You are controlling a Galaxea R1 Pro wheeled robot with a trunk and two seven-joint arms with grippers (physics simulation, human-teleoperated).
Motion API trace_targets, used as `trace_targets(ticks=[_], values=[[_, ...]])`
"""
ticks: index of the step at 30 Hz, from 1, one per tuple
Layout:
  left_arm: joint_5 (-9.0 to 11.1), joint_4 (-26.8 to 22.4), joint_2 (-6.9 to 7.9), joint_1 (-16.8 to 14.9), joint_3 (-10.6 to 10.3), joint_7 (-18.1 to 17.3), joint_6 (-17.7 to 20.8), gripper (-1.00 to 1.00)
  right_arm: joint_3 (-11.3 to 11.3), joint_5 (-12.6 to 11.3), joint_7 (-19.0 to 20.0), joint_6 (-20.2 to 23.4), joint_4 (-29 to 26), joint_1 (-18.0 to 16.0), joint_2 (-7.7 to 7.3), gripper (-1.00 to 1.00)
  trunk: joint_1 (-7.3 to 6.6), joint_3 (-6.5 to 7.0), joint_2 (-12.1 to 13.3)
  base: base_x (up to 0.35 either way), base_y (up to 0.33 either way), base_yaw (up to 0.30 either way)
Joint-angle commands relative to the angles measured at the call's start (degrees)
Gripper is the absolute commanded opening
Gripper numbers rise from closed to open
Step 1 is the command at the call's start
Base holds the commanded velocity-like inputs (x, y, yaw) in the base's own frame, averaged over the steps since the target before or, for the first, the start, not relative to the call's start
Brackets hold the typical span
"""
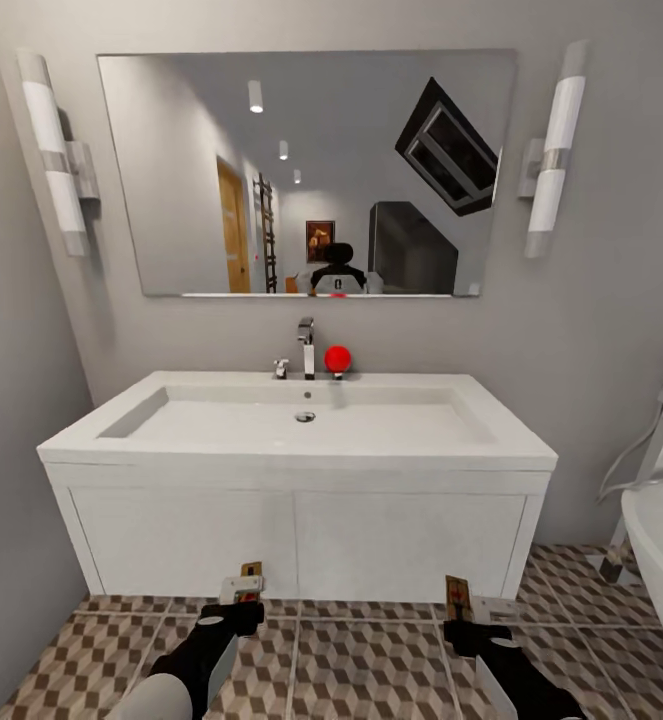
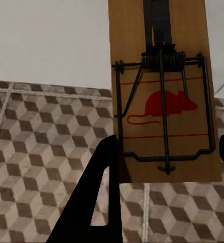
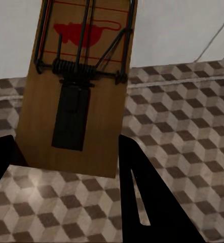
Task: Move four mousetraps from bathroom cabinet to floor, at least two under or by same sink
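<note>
Two mousetraps up off the bathroom floor (image 1: 371, 650), one pinched in the left gripper (image 1: 239, 598), one pinched in the right gripper (image 1: 468, 612), both standing tall just before the bathroom sink (image 1: 301, 520).

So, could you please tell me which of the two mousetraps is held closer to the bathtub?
The mousetrap in the right pincer: it sits on the bathtub side, while the mousetrap in the left pincer is nearer the bare wall.
</note>
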Motion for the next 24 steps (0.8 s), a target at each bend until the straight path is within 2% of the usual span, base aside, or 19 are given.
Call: trace_targets(ticks=[1,4,8,15,24], values=[[-0.39,-0.54,-0.05,-0.04,0.14,0.04,0.27,-1.00,0.23,-0.77,-0.21,0.12,-0.13,-0.01,0.48,-1.00,0.22,-0.25,-0.44,0.000,0.000,0.000],[-0.41,-1.12,-0.05,-0.02,0.06,-1.12,0.30,-1.00,0.23,-0.88,-0.39,-0.06,-0.13,-0.01,1.23,-1.00,0.88,-0.79,-1.65,0.000,0.000,0.000],[-0.41,-1.32,-0.05,-0.01,0.04,-3.20,0.34,-1.00,0.25,-0.25,-0.43,-0.11,-0.13,-0.01,1.39,-1.00,1.76,-1.50,-3.25,0.000,0.000,0.000],[-0.28,-1.38,-0.05,-0.05,0.21,-3.52,0.36,-1.00,0.16,1.20,-0.62,-0.26,-0.05,-0.01,1.41,-1.00,3.29,-2.76,-6.06,0.000,0.000,0.000],[-0.13,-1.26,-0.05,-0.06,0.72,-3.44,0.58,-1.00,0.03,1.15,-0.59,-0.14,2.11,-0.01,1.34,-1.00,3.29,-2.76,-6.06,0.000,0.000,0.000]])
